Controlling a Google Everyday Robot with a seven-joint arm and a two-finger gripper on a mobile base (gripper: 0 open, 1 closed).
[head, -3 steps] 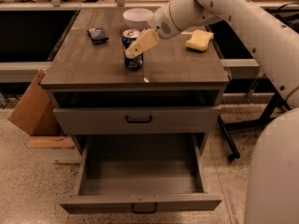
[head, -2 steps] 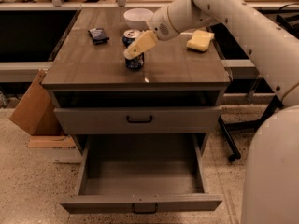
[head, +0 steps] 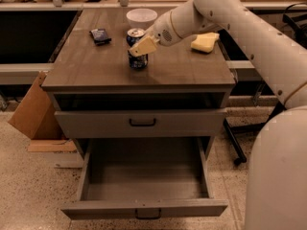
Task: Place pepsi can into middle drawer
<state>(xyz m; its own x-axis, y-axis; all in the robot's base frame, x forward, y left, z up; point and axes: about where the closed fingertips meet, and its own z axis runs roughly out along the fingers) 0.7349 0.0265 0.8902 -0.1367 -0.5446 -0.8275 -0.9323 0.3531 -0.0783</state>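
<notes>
The pepsi can (head: 137,60), dark blue with a silver top, stands upright on the brown cabinet top (head: 96,68), near its middle. My gripper (head: 139,47) reaches in from the upper right and is at the can, with its tan tip across the can's upper front. The middle drawer (head: 105,209) is pulled wide open below, and its inside is bare. The drawer front (head: 91,124) above it, with a dark handle, is shut.
A white bowl (head: 141,17) stands just behind the can. A dark packet (head: 100,36) lies at the back left and a yellow sponge (head: 205,42) at the right. A cardboard box (head: 31,110) leans against the cabinet's left side. Dark chair legs (head: 233,143) stand at the right.
The arm has shifted only slightly at the can. The can stands in about the same spot on the cabinet top.
</notes>
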